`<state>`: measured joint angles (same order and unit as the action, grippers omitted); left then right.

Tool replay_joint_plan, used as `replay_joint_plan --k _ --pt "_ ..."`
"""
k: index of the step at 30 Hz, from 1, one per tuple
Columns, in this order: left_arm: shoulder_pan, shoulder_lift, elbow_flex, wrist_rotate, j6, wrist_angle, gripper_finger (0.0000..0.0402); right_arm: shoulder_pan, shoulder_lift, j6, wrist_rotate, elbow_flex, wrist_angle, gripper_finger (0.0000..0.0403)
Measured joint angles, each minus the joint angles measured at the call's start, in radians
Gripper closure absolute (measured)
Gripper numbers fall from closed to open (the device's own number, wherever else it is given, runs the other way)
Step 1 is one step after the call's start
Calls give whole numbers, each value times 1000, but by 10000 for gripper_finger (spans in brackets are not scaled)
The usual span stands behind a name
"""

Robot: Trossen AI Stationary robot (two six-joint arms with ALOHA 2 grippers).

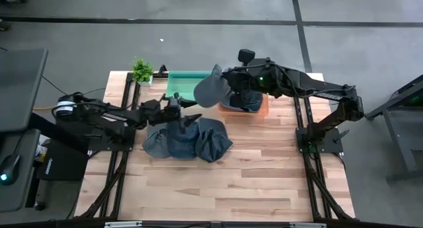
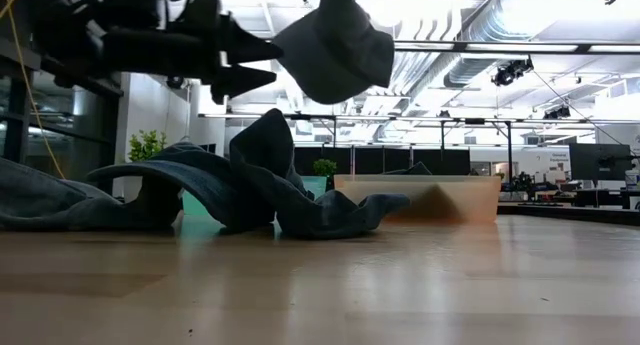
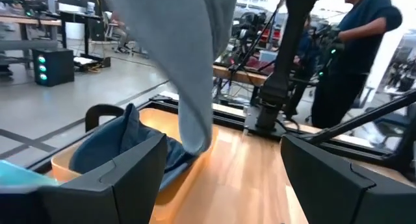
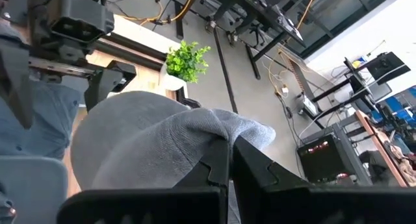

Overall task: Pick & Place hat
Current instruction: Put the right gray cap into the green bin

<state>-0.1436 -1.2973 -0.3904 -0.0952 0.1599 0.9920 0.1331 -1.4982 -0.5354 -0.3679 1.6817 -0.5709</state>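
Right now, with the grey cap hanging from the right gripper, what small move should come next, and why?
Probably bring the left gripper to the grey fabric cap and close on it to take it over, because the right gripper, shut on it, holds it near the left one. The left gripper, part open above the denim pile, is moving toward the cap.

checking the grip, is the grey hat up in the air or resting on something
In the air: the grey hat hangs from the shut right gripper, clear of the table in the low view.

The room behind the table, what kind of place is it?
Probably a robotics lab or workshop: exposed ceiling ducts, a bare concrete floor, and benches with monitors and cables.
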Motion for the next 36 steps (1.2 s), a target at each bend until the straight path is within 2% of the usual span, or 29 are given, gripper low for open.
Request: replay_joint_plan --k 7,13,16,21,28,36 --pt "0 -110 -126 -23 -22 0 103 11 0 4 4 0 -18 403" --pt "0 -164 -202 -86 -25 -24 104 11 0 12 3 0 -37 403" --pt "0 -169 -216 -111 -25 -52 120 11 0 16 2 0 -56 403" --pt "0 -170 -216 -165 -25 -73 198 11 0 23 1 0 -61 403" --pt "0 -170 -216 -189 -26 -87 376 11 0 23 0 0 -61 403" --pt "0 -169 -216 -188 -51 -102 393 11 0 23 16 0 -62 402"
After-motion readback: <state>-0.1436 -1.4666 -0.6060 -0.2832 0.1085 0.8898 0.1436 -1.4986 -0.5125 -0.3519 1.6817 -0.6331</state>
